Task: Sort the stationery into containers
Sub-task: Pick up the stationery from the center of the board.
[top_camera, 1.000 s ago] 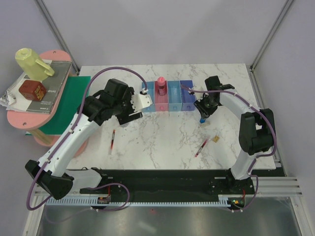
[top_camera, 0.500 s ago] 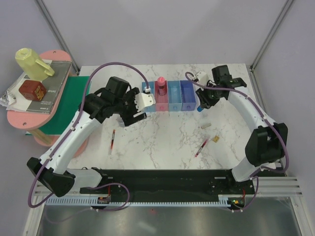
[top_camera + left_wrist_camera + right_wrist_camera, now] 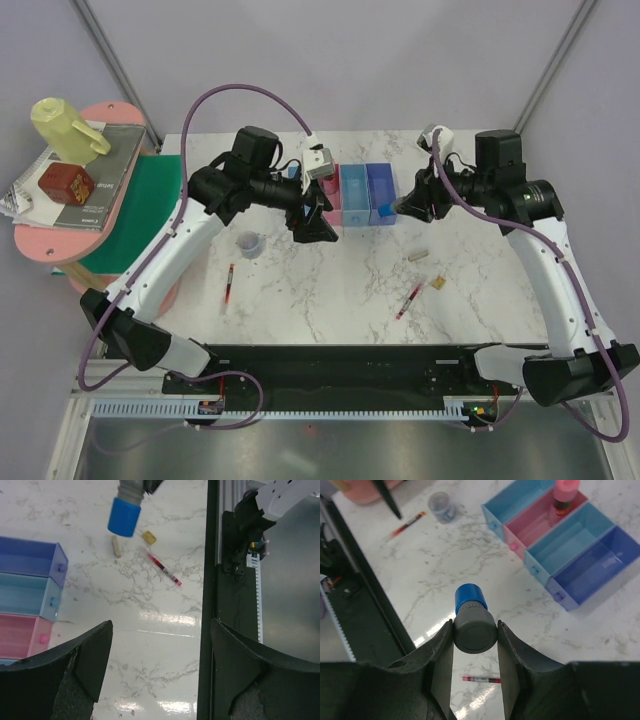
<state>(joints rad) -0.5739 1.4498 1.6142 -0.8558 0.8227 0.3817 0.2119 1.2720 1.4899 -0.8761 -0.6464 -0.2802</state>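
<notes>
Right gripper (image 3: 475,636) clamps grey, blue-capped cylinder (image 3: 471,606); left gripper (image 3: 161,666) spread, empty. Round body could slip my hold short of plastic bins (image 3: 559,596).

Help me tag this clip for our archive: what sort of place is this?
Probably a robotics lab workcell: left arm and right arm bolted to a marble-pattern table, metal frame posts, and a row of plastic bins staged for sorting.
</notes>
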